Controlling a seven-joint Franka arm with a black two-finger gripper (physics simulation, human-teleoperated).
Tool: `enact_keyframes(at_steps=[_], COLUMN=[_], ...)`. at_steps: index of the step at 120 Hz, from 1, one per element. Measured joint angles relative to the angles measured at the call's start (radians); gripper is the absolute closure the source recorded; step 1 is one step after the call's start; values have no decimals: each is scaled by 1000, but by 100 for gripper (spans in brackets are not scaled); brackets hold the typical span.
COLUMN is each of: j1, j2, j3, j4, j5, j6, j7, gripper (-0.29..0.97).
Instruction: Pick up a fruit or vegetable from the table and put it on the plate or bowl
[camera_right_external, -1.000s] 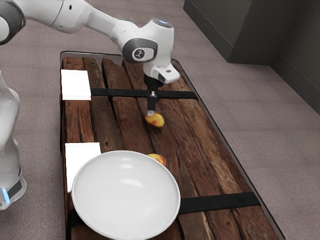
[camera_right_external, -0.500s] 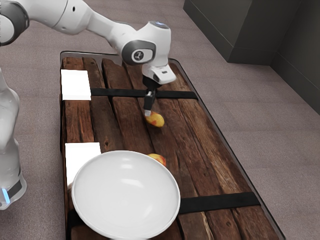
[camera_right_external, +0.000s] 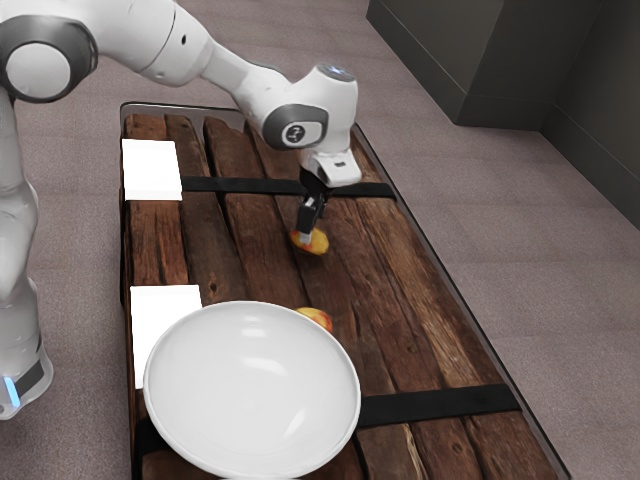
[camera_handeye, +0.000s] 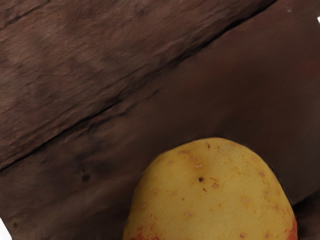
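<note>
Holding fingers at top of yellow-red fruit | failing to tell whether open or clamping | finding it lying on counter, apart from white plate | spotting second fruit just beside plate's rim

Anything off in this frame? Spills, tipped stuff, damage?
Nothing spilled or damaged. One oddity: the white plate lies partly over the nearer white pad, and one yellow-red fruit sits tucked behind its far rim. The tool is down at the other fruit on the wooden table.
</note>
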Motion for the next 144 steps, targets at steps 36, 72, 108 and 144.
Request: enact_keyframes(at_steps=[36, 72, 108, 144], j1=[-5, -26, -28, 12], j2=[36, -54, -549, -539], j3=[-2, -1, -506, -790], j4=[0, 4, -269, -288], j5=[-38, -105, -109, -222], j6=[26, 50, 53, 42], j7=[35, 25, -161, -402], gripper=[12, 48, 53, 50])
